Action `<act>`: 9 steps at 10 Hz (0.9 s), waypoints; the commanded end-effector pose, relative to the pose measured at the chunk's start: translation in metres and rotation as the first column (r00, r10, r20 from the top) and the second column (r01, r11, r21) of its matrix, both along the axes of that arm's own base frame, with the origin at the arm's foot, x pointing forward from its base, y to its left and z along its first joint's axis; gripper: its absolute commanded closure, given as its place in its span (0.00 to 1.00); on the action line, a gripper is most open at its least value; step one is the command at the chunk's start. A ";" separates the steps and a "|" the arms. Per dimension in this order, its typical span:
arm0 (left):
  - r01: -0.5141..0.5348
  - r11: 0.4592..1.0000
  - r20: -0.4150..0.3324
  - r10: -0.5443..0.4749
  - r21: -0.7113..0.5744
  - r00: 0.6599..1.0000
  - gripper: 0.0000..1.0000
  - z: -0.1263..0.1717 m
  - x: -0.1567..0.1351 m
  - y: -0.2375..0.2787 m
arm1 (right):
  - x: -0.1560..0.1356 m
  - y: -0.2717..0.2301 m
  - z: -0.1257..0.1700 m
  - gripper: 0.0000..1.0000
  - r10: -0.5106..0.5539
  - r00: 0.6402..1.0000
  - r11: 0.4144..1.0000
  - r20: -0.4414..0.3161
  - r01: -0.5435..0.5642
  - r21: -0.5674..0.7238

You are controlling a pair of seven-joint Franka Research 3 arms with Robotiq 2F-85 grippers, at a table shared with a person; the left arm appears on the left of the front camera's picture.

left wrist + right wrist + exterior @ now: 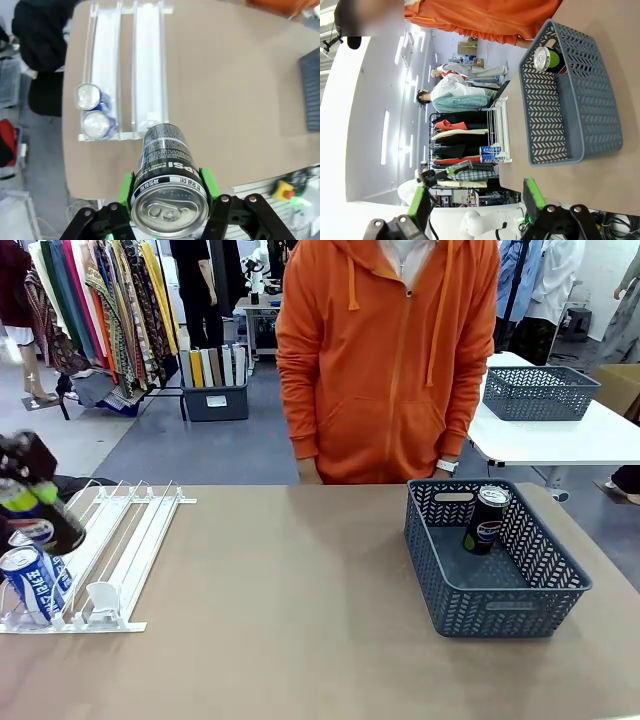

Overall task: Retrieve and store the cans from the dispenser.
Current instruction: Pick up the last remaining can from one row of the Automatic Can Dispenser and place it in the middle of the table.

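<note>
My left gripper (170, 195) is shut on a black Pepsi can (167, 170), its green pads (126, 187) pressed on both sides of it. In the front view this held can (45, 520) hangs tilted at the far left over the white dispenser (125, 540). Two blue-and-white cans (32, 582) stand at the dispenser's low end; from the left wrist their silver tops (89, 96) sit in the outer lane of the dispenser (150, 75). Another Pepsi can (487, 520) stands in the grey basket (500, 605). My right gripper (475, 197) is open with nothing between its fingers.
A person in an orange hoodie (390, 350) stands at the table's far edge, behind the middle. The right wrist view has the basket (545, 125) with its can (547, 57) ahead. Bare brown tabletop (290, 610) lies between dispenser and basket.
</note>
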State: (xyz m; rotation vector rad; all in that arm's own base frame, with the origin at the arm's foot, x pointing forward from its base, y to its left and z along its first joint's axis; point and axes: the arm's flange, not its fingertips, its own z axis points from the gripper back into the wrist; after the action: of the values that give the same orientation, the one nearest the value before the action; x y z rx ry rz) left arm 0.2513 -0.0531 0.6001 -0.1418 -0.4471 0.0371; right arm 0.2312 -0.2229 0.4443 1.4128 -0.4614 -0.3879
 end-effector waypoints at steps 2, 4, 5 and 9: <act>0.000 1.000 0.000 0.000 0.000 1.000 1.00 0.000 0.000 0.000 | 0.002 0.001 0.006 0.00 -0.007 1.000 1.000 0.000 0.007 0.020; 0.000 1.000 0.000 0.000 0.000 1.000 1.00 0.000 0.000 0.000 | 0.002 0.001 0.006 0.00 -0.007 1.000 1.000 0.000 0.007 0.020; 0.000 1.000 0.000 0.000 0.000 1.000 1.00 0.000 0.000 0.000 | 0.002 0.001 0.006 0.00 -0.007 1.000 1.000 0.000 0.007 0.020; 0.219 0.974 -0.050 -0.221 -0.055 0.974 1.00 -0.029 0.041 -0.099 | 0.002 0.001 0.006 0.00 -0.007 1.000 1.000 0.000 0.007 0.020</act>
State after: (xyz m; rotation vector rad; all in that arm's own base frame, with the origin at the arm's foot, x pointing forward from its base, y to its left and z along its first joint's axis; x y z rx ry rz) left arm 0.2655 -0.1143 0.5729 -0.2033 -0.3838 -0.0779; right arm 0.2312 -0.2229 0.4444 1.4128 -0.4615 -0.3878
